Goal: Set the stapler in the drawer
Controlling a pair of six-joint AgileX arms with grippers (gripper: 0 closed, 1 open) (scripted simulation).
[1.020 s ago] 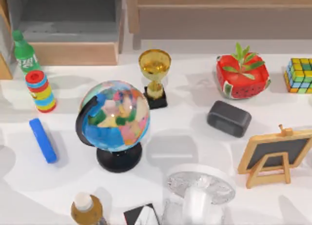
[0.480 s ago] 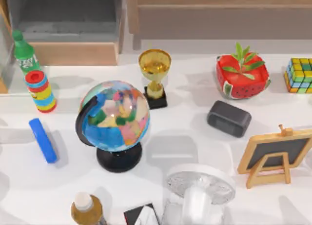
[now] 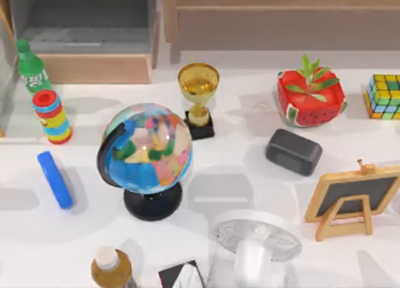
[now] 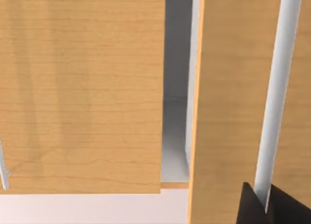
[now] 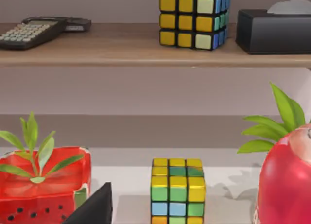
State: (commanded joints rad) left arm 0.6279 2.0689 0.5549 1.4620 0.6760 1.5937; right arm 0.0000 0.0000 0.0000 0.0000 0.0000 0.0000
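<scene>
One blue stapler (image 3: 55,179) lies flat near the table's left edge, bare white tabletop (image 3: 37,238) open around and below it; the rainbow ring-stack toy (image 3: 52,116) stands just above it, the globe (image 3: 149,153) to its right. One drawer (image 3: 87,35) sits open at top left, grey inside showing, tan front panel toward the table, one green bottle (image 3: 30,68) beside its left corner. Brown shelf unit (image 3: 281,16) spans the top right. One trophy (image 3: 198,97), one dark grey block (image 3: 294,152), one watermelon planter (image 3: 310,97), one small chalkboard easel (image 3: 356,200). Cube puzzles: two in right wrist view, one on the table (image 5: 177,192), one on the shelf (image 5: 194,19). Left wrist view faces wood panels (image 4: 82,88) close up. Whether either gripper's fingers are spread or closed: cannot tell.
</scene>
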